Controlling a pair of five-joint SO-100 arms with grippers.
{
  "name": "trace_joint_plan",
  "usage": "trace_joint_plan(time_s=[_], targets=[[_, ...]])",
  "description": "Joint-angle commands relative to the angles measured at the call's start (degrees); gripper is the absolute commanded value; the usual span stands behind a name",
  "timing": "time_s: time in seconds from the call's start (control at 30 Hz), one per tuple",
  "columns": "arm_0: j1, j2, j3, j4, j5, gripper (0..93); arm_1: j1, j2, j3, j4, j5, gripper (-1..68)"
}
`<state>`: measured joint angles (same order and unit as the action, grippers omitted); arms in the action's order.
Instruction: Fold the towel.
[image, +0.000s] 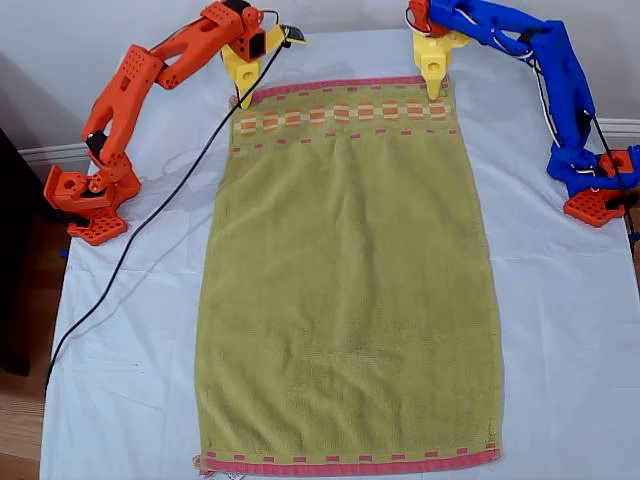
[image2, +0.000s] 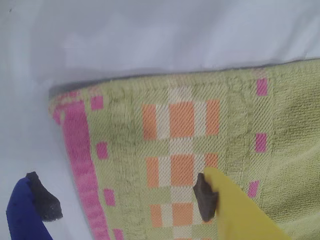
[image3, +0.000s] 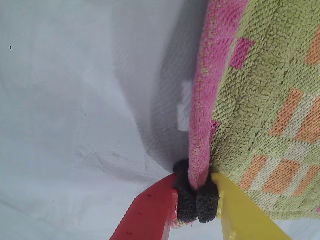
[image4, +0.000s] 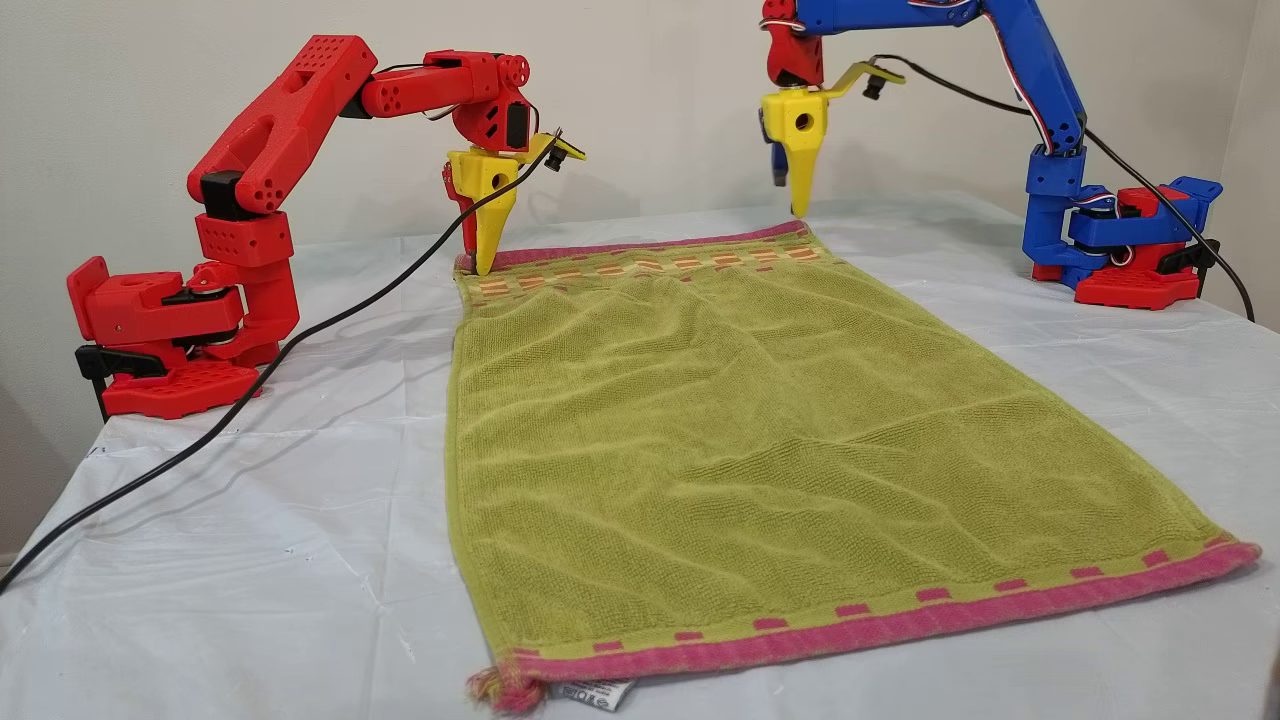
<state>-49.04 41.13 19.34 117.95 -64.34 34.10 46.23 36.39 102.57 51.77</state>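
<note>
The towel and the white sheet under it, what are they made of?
The towel looks like soft terry cloth: the wrist views show fuzzy little loops and woven orange and cream checks. The white sheet looks like thin, smooth fabric or maybe plastic film; it lies in fine wrinkles with a slight sheen.

So the desk (image: 130, 330) is covered with a wrinkly white-pale blue sheet (image4: 250, 520). A black cable (image: 150, 215) trails diagonally across that sheet and drops off the desk's edge. Behind the desk there's a plain off-white wall (image4: 640, 110), and wooden floor (image: 20, 420) shows beside the desk.
</note>
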Motion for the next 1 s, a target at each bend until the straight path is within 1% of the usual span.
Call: trace_joint_plan(time_s=[0.0,0.17,0.37,0.63,0.97], targets=[[1.05,1.85,-2.20,0.53,0.26,0.2,-0.18,0.53,-9.05,0.53,-2.29,55.1],[1.14,1.41,-2.46,0.53,0.53,0.2,1.41,-3.34,-12.48,0.53,-6.24,51.6],[1.85,0.62,-4.04,0.53,0.62,0.2,3.78,-2.81,-15.12,0.53,-8.96,48.6],[2.64,-0.18,-5.27,0.53,0.62,0.2,7.21,-5.98,-12.48,0.53,-12.30,47.2],[3.60,-1.41,-6.33,0.53,0.62,0.2,7.21,-15.21,-16.70,0.53,-13.18,46.4]])
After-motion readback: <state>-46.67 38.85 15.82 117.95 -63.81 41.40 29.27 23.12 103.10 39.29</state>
